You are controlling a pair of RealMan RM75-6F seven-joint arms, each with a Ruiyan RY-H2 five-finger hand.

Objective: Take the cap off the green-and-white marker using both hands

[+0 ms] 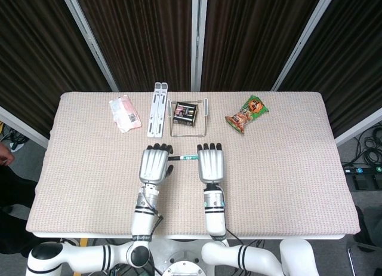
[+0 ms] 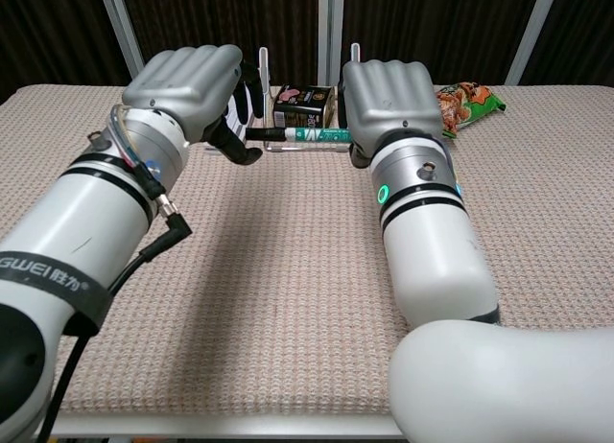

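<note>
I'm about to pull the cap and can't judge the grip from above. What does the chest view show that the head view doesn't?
Only the chest view shows the marker lifted off the table, and the left hand with fingers curled at its dark cap end. Only the head view shows the pink packet and the whole white stand. Both show the right hand holding the marker's body, the snack bag and the wire rack with its dark box.
</note>
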